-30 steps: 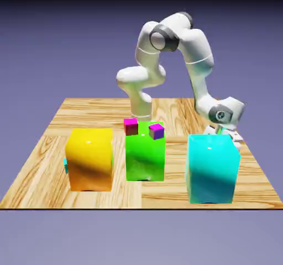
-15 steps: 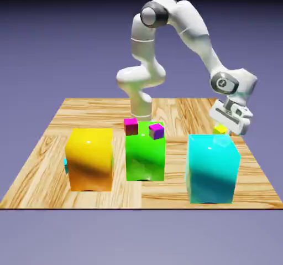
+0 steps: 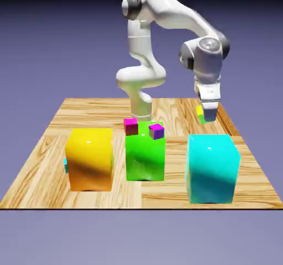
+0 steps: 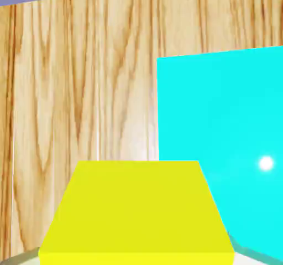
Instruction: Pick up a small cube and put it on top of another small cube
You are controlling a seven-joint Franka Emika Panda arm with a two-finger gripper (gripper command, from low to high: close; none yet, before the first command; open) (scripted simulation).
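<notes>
Pinching tiny plain yellow cube (image 4: 137,208) in claw (image 3: 208,118); carrying stage, apparently. Next, move across to tiny cyan cube (image 3: 66,165) behind large glossy yellow-orange block (image 3: 89,159), align, lower.

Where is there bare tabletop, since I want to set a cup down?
Bare wood shows at the front, between the green block and the cyan block, and left of the orange block. It's crowded atop the green block: two little cubes.
</notes>
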